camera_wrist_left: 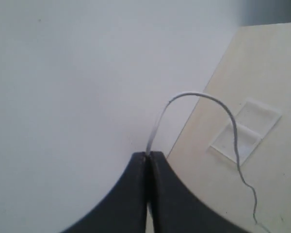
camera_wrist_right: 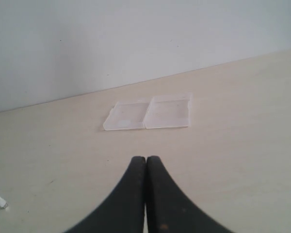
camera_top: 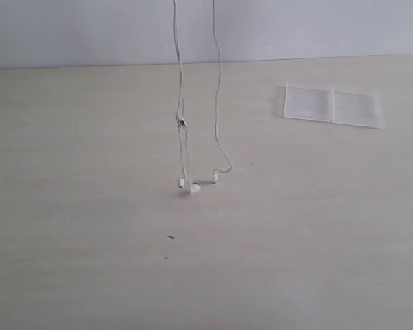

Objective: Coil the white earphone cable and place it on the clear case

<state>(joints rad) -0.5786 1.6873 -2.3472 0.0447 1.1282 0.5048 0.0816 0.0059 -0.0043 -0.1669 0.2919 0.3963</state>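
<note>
left hand (camera_wrist_left: 148, 154): pressed together, white earphone cable (camera_wrist_left: 189, 93) pinched at the tips | right hand (camera_wrist_right: 146, 158): pressed together, empty | cable hung down, earbuds (camera_top: 187, 184) rested on tabletop (camera_top: 89, 220) | clear case (camera_top: 332, 105): laid flat at 2 o'clock of earbuds, well apart

I am seeing a pale table (camera_top: 69, 275): the clear case (camera_top: 332, 105) is lying flat at far right, earbuds (camera_top: 188, 184) of the white earphone cable (camera_top: 181, 122) resting mid-table.
</note>
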